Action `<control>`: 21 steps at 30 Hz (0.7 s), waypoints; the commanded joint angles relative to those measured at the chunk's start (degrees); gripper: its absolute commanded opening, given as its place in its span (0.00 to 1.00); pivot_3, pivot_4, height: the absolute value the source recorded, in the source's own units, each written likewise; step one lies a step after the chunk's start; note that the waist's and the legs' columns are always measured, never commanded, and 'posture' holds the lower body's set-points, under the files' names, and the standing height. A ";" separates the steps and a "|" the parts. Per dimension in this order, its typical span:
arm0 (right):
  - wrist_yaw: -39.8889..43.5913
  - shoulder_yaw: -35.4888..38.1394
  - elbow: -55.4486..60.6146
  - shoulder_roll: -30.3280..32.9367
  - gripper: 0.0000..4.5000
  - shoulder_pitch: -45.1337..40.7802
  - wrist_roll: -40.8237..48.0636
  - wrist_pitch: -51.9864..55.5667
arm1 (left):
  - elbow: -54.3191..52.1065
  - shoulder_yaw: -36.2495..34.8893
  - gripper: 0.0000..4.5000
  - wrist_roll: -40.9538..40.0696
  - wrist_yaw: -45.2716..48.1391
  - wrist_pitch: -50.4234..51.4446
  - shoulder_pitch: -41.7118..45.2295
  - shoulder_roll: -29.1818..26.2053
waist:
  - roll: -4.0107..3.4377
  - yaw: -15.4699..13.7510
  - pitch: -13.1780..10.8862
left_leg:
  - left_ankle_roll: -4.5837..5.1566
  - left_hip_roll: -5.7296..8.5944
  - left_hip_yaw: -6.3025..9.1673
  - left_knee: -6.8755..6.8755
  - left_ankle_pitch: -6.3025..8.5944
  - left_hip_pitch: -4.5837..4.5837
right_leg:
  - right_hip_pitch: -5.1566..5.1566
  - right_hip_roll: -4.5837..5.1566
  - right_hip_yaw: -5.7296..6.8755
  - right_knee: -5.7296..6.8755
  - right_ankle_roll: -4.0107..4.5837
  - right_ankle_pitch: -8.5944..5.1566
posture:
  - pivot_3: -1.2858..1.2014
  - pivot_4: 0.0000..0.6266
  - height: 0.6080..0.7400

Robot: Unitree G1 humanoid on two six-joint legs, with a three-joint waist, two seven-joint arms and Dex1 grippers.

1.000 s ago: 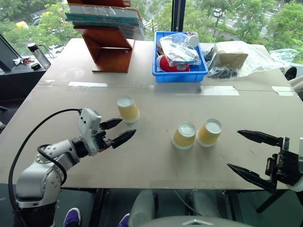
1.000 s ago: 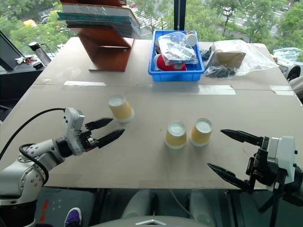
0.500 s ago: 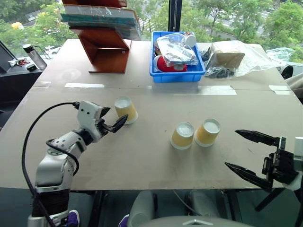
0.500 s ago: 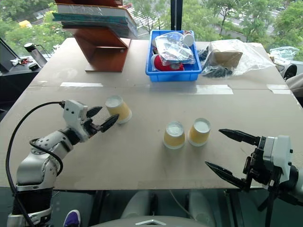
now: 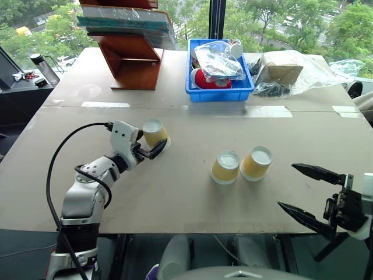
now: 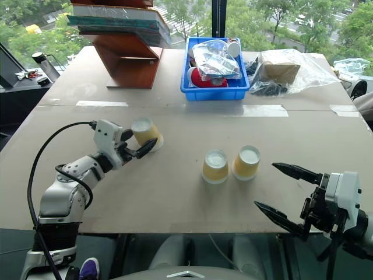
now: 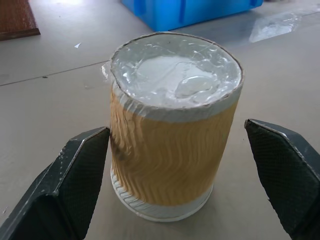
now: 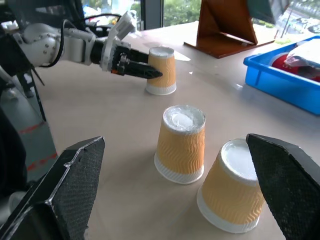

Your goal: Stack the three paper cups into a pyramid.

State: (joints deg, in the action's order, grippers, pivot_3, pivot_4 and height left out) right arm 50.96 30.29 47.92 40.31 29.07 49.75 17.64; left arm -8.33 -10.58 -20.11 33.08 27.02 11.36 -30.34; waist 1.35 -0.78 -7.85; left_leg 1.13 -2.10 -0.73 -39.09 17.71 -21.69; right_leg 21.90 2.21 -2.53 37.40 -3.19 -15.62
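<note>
My left gripper (image 7: 175,175) spread wide around one cup, not gripping.
Upside-down cup (image 7: 172,125) stands between my left fingers (image 7: 75,180), a gap on the right side only, toward table's (image 5: 175,198) left edge; my right gripper (image 5: 312,195) gapes empty near front-right corner; other two cups (image 5: 225,167) (image 5: 256,163) mid-table, side by side.

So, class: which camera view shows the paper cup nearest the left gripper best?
The left wrist view: that paper cup stands upside down between the open left gripper fingers, wavy sides plain. The eye views show it small, partly behind a finger; the right wrist view shows it distant.
</note>
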 commanded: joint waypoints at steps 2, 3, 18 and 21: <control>-2.37 1.98 2.65 1.21 1.00 -1.36 3.39 0.92 | -1.28 0.03 0.99 0.58 -0.83 -1.41 1.00 0.29 | 0.00 0.03 0.00 | 0.00 0.00 0.00 0.00 0.00 0.00 | 0.00 -0.01 0.00 0.01 0.00 0.00 | 0.52 0.24 1.00; -2.44 1.82 2.53 1.45 1.00 -1.60 3.46 1.07 | -1.33 0.10 0.94 0.69 -0.82 -1.44 0.98 0.35 | 0.00 0.02 0.00 | 0.00 0.00 0.00 0.00 0.00 0.00 | 0.00 0.00 0.00 0.00 0.00 0.00 | 0.52 0.24 1.00; -2.22 1.54 2.02 1.27 1.00 0.15 2.16 1.16 | -6.74 1.20 0.45 -10.06 11.98 5.84 6.11 -4.38 | 0.02 -0.19 -0.01 | 0.00 0.00 0.04 -0.01 0.00 -0.04 | 0.00 0.00 0.05 -0.02 0.00 0.00 | 0.52 0.24 1.00; -2.36 1.98 2.30 0.64 1.00 1.44 1.28 0.80 | -6.87 4.37 0.45 -16.03 18.41 12.09 13.31 -6.00 | 0.03 -0.23 -0.02 | 0.00 0.02 0.07 -0.05 0.00 -0.06 | -0.01 0.00 0.09 -0.03 0.00 0.00 | 0.52 0.24 1.00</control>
State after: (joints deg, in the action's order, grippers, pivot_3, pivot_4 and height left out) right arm 48.84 30.53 48.76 41.40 29.99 51.43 19.40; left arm -12.84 -7.97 -31.76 47.34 36.10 20.76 -35.72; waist 1.39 -1.01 -7.88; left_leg 1.12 -2.07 -0.66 -39.15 17.70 -21.76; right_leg 21.89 2.22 -2.45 37.37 -3.20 -15.62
